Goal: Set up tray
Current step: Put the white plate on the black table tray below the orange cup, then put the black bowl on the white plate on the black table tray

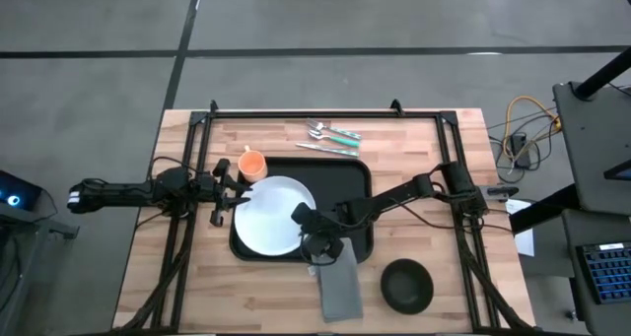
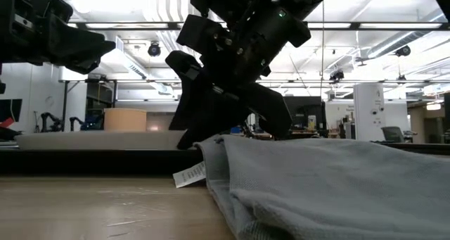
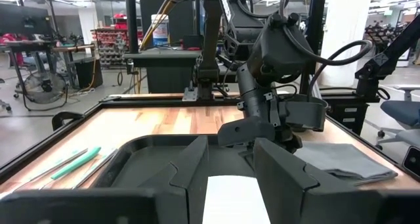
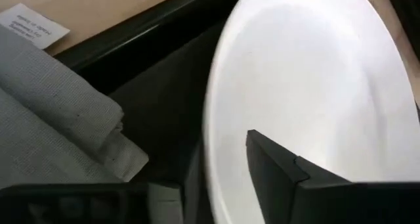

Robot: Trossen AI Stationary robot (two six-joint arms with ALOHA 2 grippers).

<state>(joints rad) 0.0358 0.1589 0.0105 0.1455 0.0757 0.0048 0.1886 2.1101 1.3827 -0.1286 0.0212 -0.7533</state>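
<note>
High view: the black tray [image 1: 357, 175] lies mid-table [image 1: 434, 168] under the right tool [image 1: 314, 239], which hovers with its jaws parted and empty at the white plate's [image 1: 271, 216] near edge, beside the grey napkin [image 1: 342, 283]. The left tool [image 1: 225, 190] stands partly open at the plate's opposite rim, holding nothing.

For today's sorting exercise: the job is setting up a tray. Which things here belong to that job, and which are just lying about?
Job in hand:
tray
white plate
grey napkin
cutlery
orange cup
black bowl
right hand, above the tray's near edge
left hand, at the plate's rim

Lying about:
cables
</note>
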